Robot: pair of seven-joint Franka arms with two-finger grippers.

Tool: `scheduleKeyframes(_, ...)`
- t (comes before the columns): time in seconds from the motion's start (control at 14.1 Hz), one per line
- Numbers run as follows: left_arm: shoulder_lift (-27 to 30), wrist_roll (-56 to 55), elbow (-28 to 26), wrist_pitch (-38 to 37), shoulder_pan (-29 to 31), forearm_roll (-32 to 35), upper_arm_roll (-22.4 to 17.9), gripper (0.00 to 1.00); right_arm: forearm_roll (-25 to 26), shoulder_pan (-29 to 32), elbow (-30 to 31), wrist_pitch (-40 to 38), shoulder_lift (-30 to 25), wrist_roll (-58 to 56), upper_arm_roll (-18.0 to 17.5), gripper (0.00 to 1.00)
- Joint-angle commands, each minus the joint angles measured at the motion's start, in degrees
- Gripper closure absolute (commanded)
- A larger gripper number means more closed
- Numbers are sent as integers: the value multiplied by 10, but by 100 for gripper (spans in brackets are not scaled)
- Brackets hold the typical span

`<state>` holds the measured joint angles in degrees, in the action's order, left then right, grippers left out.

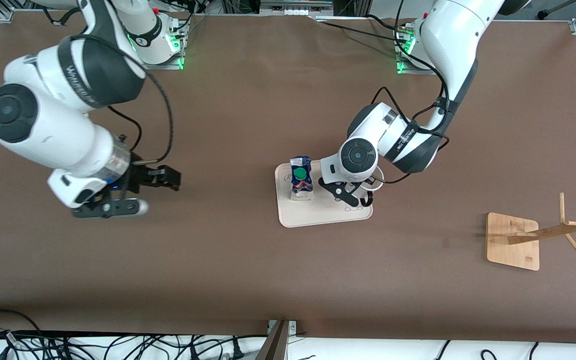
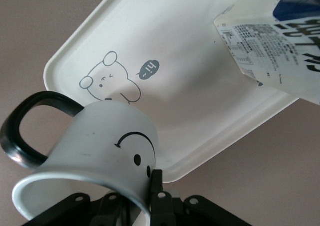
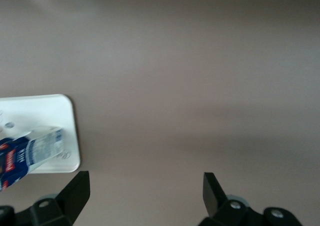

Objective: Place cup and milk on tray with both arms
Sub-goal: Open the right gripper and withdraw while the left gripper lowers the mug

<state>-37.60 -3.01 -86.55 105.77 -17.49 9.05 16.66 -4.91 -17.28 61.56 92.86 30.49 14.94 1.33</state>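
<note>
The cream tray (image 1: 318,214) lies mid-table. The milk (image 1: 300,179) stands upright on its end toward the right arm. My left gripper (image 1: 355,199) is over the tray's other end, shut on the rim wall of the white smiley cup (image 1: 377,184). In the left wrist view the cup (image 2: 100,141) is tilted over the tray (image 2: 190,86) beside the bear drawing, one finger (image 2: 156,186) outside its wall, with the milk (image 2: 280,51) close by. My right gripper (image 1: 174,180) is open and empty over bare table toward the right arm's end, and it also shows in the right wrist view (image 3: 145,186).
A wooden stand (image 1: 513,242) with slanted pegs sits toward the left arm's end, nearer the front camera. The right wrist view shows the tray (image 3: 62,111) and the milk (image 3: 30,153) off to one side. Cables run along the table's front edge.
</note>
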Motion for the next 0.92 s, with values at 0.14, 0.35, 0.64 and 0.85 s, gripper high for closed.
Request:
scheduleKeyframes(0.14, -13, -13, 35, -14, -6, -78, -23, 100, 3, 3, 10, -44, -15, -9, 77, 0)
scheduleKeyframes(0.35, -22, -60, 41, -14, -5, -134, -39, 100, 3, 16, 11, -44, -15, -13, 95, 0)
scheduleKeyframes(0.64, -47, -159, 60, -13, -6, -189, -49, 100, -5, 49, 9, -94, -17, -85, 116, 0)
scheduleKeyframes(0.85, -58, -212, 69, -14, -7, -229, -56, 100, -20, 86, 10, -122, -42, -132, 114, 0)
